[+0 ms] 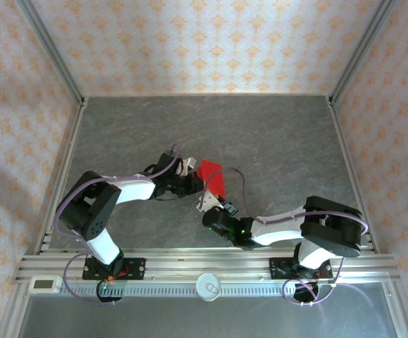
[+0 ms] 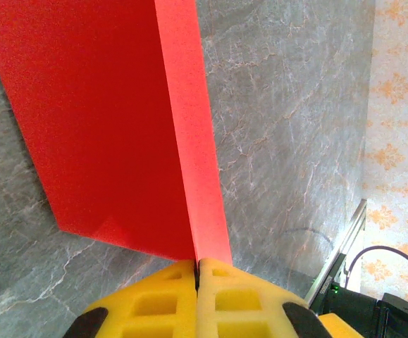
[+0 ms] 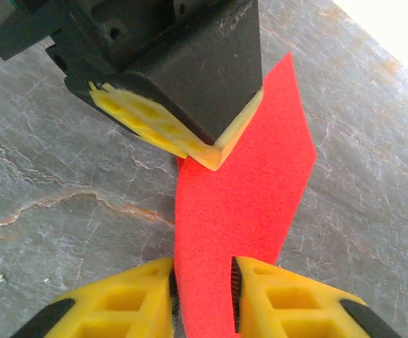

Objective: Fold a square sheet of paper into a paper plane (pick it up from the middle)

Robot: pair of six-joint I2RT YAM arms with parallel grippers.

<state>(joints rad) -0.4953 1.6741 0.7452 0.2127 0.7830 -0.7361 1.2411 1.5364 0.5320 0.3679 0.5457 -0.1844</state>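
Observation:
The red square sheet of paper (image 1: 213, 176) is folded along a crease into a narrower pointed shape and is held off the grey table between both arms. My left gripper (image 2: 197, 264) is shut on its crease edge, and one flap (image 2: 105, 127) hangs to the left of that crease. From the opposite side, my right gripper (image 3: 202, 282) has its jaws partly apart, and the bowed red sheet (image 3: 253, 176) runs between its yellow pads. The left gripper's yellow fingertips (image 3: 214, 158) pinch the sheet just ahead of it. A finished paper plane is out of view.
The grey marbled table (image 1: 274, 134) has patterned walls and metal rails (image 1: 204, 266) round it. A round white disc (image 1: 208, 285) sits on the front rail. A black cable (image 2: 373, 253) runs at the table's edge.

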